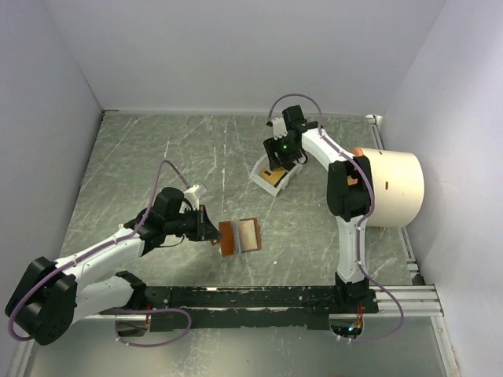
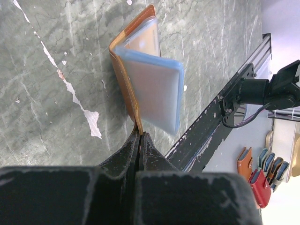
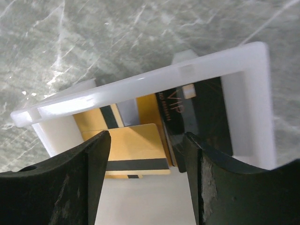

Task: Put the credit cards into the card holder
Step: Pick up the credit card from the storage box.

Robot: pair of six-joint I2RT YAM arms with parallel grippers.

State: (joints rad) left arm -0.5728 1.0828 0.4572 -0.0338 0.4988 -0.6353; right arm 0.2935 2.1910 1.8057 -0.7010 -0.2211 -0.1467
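The card holder (image 1: 240, 236) is a brown wallet held open above the table, its clear pockets facing up. My left gripper (image 1: 209, 226) is shut on its left edge. In the left wrist view the card holder (image 2: 140, 70) fans out just past the pinched fingertips (image 2: 139, 135). The credit cards (image 3: 133, 145) are gold with dark stripes and lie in a white tray (image 3: 140, 84) beside a black VIP card (image 3: 201, 112). My right gripper (image 3: 146, 146) hovers over the tray, open, with a finger on either side of the top gold card and not touching it. From above, the right gripper (image 1: 277, 162) sits over the tray (image 1: 258, 174).
A big white cylinder (image 1: 393, 187) stands at the right edge beside the right arm. A black rail (image 1: 259, 297) runs along the near edge. Several spare card holders (image 2: 260, 171) lie beyond the rail in the left wrist view.
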